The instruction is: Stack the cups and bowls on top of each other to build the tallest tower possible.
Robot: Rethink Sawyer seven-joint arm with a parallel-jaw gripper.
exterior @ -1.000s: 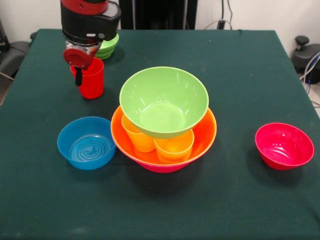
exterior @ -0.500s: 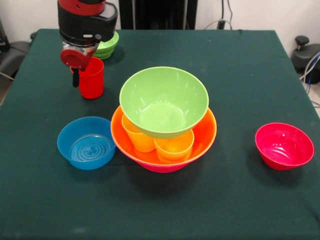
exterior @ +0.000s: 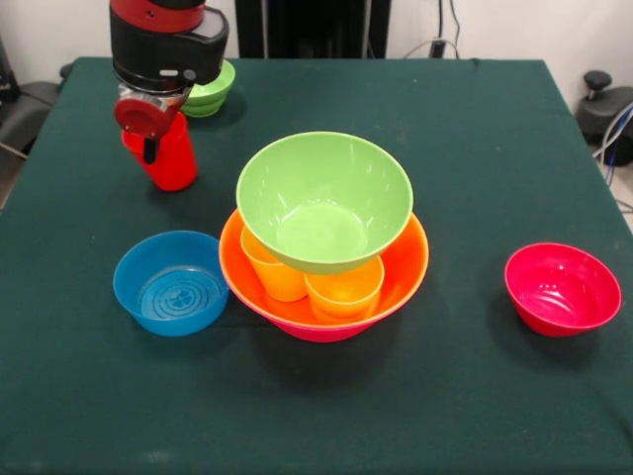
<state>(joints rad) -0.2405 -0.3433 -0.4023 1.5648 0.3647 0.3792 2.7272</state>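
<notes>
Tower (exterior: 324, 247) of bright plastic stands near the middle of the green table (exterior: 475, 129): an orange bowl (exterior: 406, 262) nested in a pink bowl (exterior: 321, 332) at the base, two cups side by side inside it, one orange (exterior: 275, 280) and one yellow (exterior: 344, 292), and a green bowl (exterior: 324, 201) perched on their rims, tipped a little toward the camera. At the far left corner, the gripper (exterior: 150, 139) hangs over the red cup (exterior: 163, 153), which appears tilted, perhaps lifted off the cloth. One finger shows against the cup's side, but whether the jaws are clamped on it I cannot tell. Picking up the red cup looks to be the step in hand. Next would come a carry across to the pile and a careful set-down, since the green bowl rests on two rims only and might rock. Blue bowl (exterior: 170, 282) waits just left of the pile, red bowl (exterior: 562, 287) well off to the right, and a small green bowl (exterior: 210, 91) sits behind the arm.
</notes>
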